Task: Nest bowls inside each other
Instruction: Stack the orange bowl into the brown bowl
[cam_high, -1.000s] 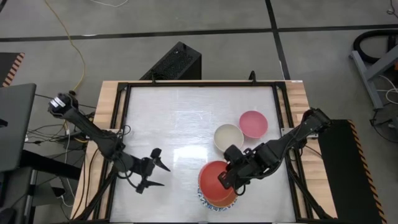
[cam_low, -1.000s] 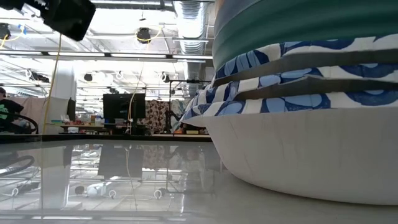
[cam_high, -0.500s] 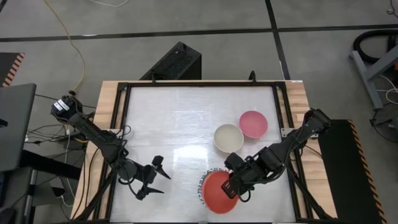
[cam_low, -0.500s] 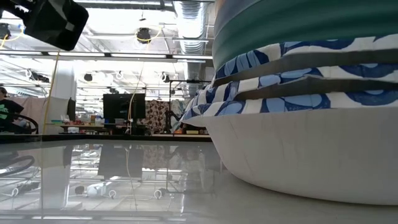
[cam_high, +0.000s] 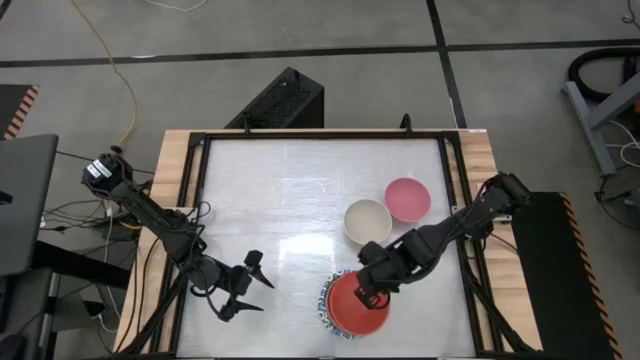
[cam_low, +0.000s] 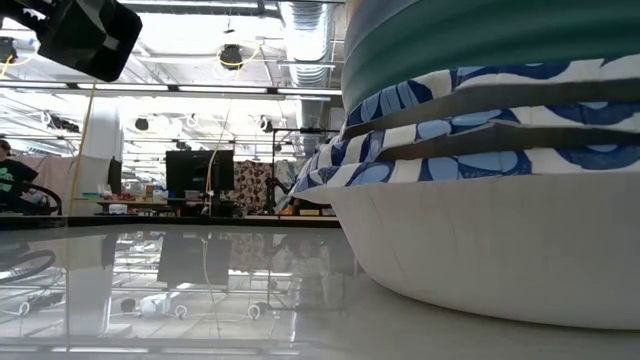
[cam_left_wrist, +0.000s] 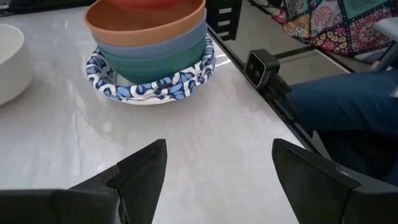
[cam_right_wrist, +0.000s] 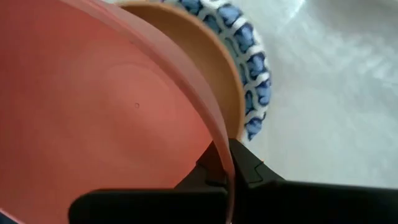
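Note:
A stack of nested bowls (cam_high: 328, 305) stands near the table's near edge. From the bottom it holds white bowls with blue patterned rims (cam_low: 480, 150), a green bowl (cam_left_wrist: 155, 65), a blue bowl (cam_left_wrist: 155, 43) and an orange bowl (cam_left_wrist: 146, 22). The red bowl (cam_high: 355, 310) lies tilted in the top of the stack, and my right gripper (cam_high: 368, 292) is shut on it. My left gripper (cam_high: 248, 287) stands open to the left of the stack, holding nothing. A cream bowl (cam_high: 367, 221) and a pink bowl (cam_high: 407, 199) stand on their bases farther back. My right gripper pinches the red bowl's rim (cam_right_wrist: 219, 149) on its far-right side, one finger (cam_right_wrist: 252, 171) outside the wall and the other inside. The fingers slant steeply down from above. The bowl is tilted over the orange bowl (cam_right_wrist: 205, 68); whether it rests there I cannot tell.
The black frame rail (cam_high: 455, 215) runs along the table's right side, close to the pink bowl. Bare white tabletop (cam_high: 290, 190) spreads over the far and left parts. A small camera (cam_left_wrist: 261, 65) sits at the table's near edge by the stack.
My right gripper has carried the red bowl down and a little toward the near edge, tipping more steeply downward, so the bowl now lies lower in the stack's top. My left gripper has sunk slightly toward the near edge, then kept still.

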